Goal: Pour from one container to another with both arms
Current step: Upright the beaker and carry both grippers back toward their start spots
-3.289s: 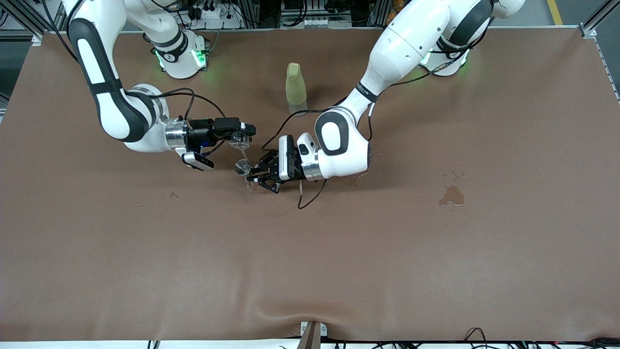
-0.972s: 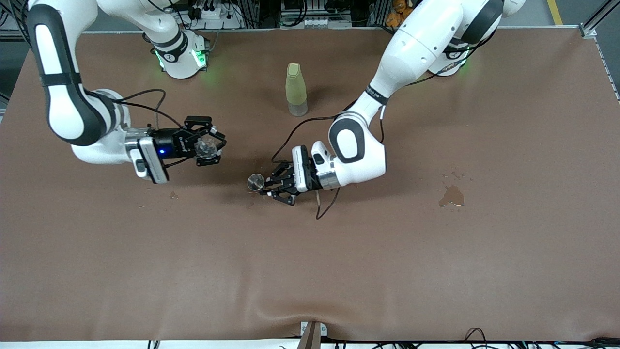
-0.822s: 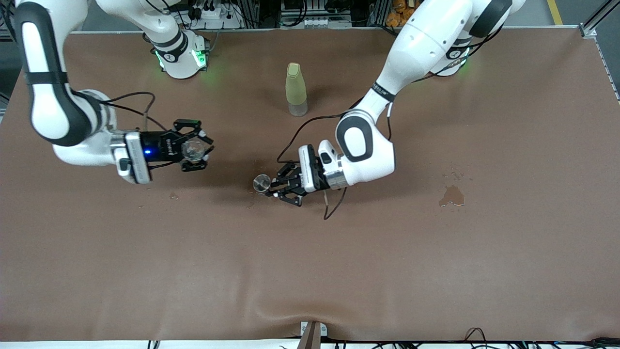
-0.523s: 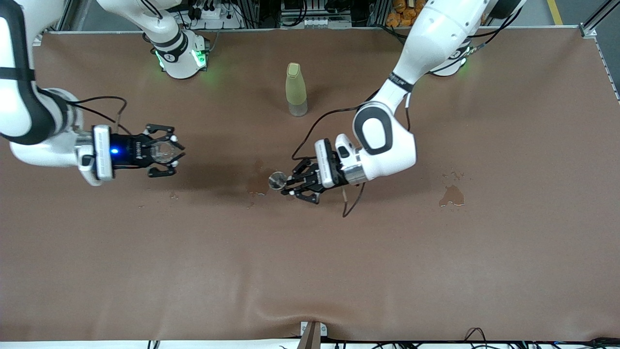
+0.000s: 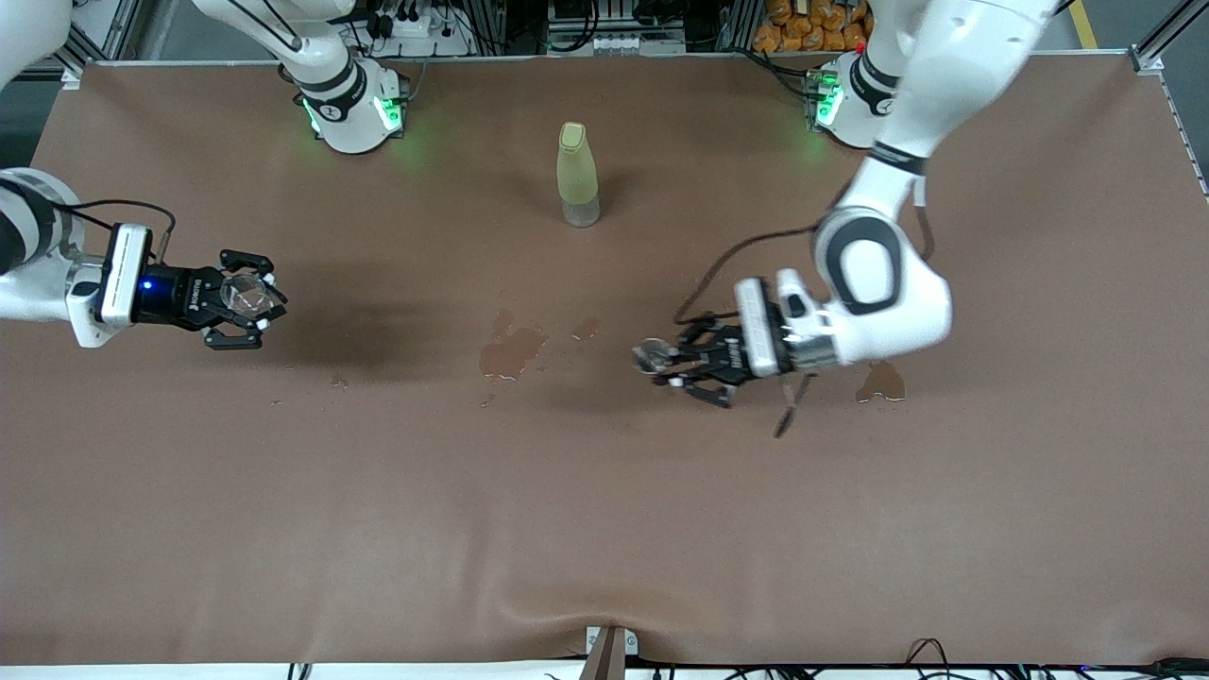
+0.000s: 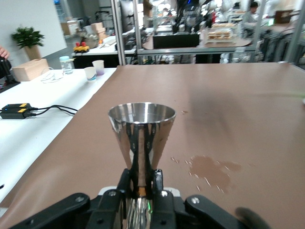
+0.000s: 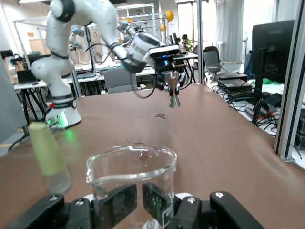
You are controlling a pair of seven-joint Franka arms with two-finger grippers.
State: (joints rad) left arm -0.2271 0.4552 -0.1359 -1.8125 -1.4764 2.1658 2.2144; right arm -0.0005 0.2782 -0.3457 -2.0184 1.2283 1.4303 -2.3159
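Front view: left gripper [image 5: 672, 366] clamps a shiny steel conical jigger [image 5: 650, 355]; right gripper [image 5: 247, 298] clamps what looks like a clear glass beaker [image 5: 247, 295], near the brown worktop's [image 5: 604, 529] edge.

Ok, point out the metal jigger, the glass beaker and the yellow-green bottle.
metal jigger [image 6: 141, 136]: left wrist view, cone wall.
glass beaker [image 7: 131, 177]: right wrist view, clear side wall.
yellow-green bottle [image 5: 575, 173]: front view, mid body.

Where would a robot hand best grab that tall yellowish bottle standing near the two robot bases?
Probably around the middle of the bottle, coming in level from the side. It stands upright with open table all round, and its body looks slim and roundish, narrowing to a capped top, so fingers closing across the wider midsection should hold more surely than on the top.
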